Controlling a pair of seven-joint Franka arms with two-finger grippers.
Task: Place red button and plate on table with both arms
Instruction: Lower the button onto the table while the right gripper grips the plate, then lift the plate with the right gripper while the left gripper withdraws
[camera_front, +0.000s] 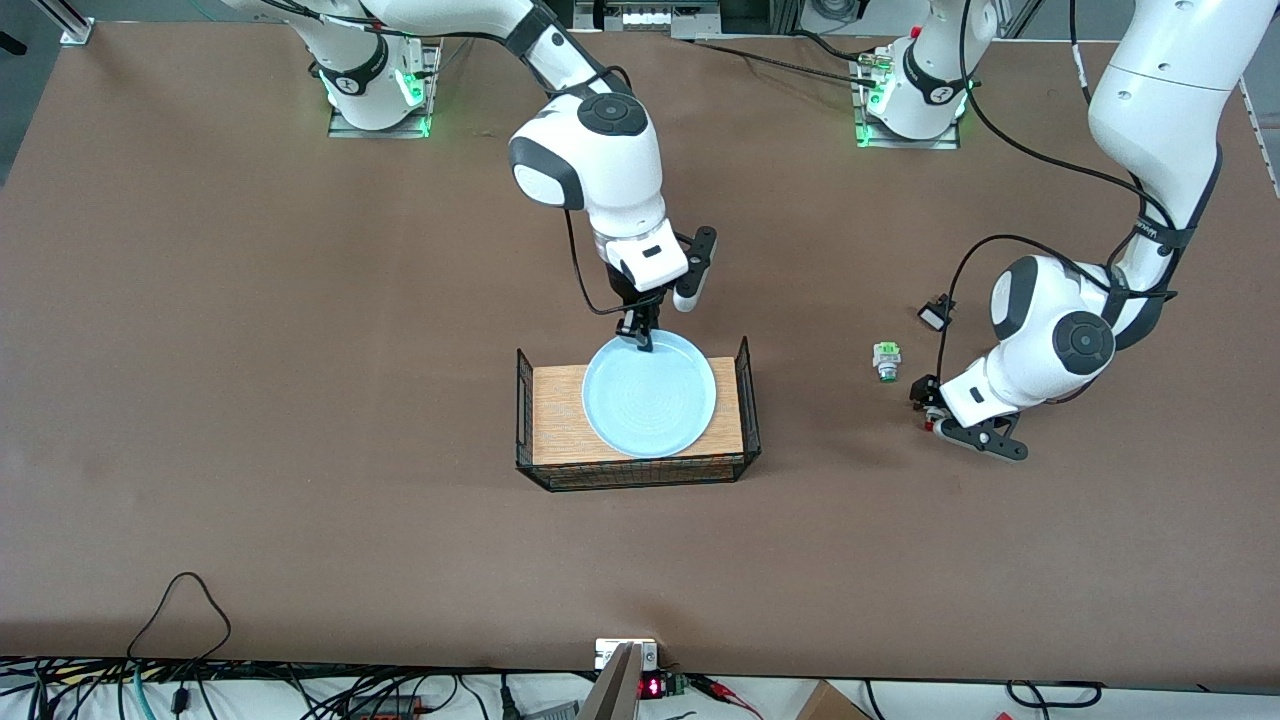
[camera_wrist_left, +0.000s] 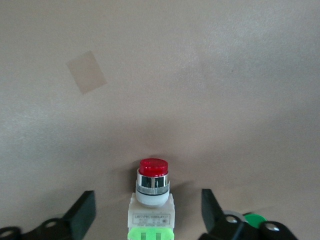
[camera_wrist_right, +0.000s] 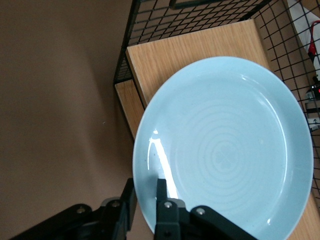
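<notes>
The red button (camera_wrist_left: 151, 197) lies on the brown table (camera_wrist_left: 210, 100) in the left wrist view, red cap away from the wrist. My left gripper (camera_wrist_left: 148, 197) is open, with a finger on each side of it and clear of it. In the front view my left gripper (camera_front: 927, 415) is low over the table and hides the button. The pale blue plate (camera_front: 650, 400) sits on the light-wood tray (camera_front: 560, 420). My right gripper (camera_front: 640, 338) is closing on the plate's rim at the edge toward the arm bases. In the right wrist view its fingers (camera_wrist_right: 161, 192) are still apart, with the plate's rim between them.
A similar switch with a green tip (camera_front: 886, 360) stands on the table beside my left gripper, on the tray's side; its tip shows in the left wrist view (camera_wrist_left: 255, 220). The tray (camera_wrist_right: 200, 50) has black wire ends. A tan tape patch (camera_wrist_left: 86, 71) is on the table.
</notes>
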